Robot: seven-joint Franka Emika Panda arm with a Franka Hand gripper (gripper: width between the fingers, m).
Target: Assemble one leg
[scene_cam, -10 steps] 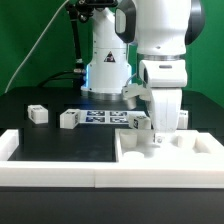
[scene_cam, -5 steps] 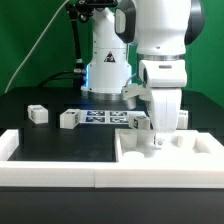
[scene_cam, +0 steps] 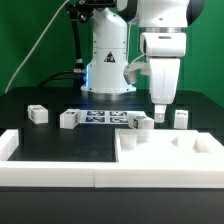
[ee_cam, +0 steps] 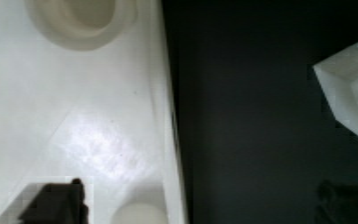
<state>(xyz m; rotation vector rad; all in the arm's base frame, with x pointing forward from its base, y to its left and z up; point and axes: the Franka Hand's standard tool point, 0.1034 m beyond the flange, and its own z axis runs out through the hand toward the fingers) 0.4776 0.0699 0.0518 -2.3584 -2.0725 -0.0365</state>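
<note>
Lifted since a moment ago, the fingers (scene_cam: 160, 109) hang above the white tray (scene_cam: 172, 160) (a leg (scene_cam: 141, 122) stands near them), spread apart, holding nothing.

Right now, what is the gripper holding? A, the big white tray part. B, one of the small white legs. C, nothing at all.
C: the wrist view shows the gripper with its fingers wide apart and nothing between them.
</note>
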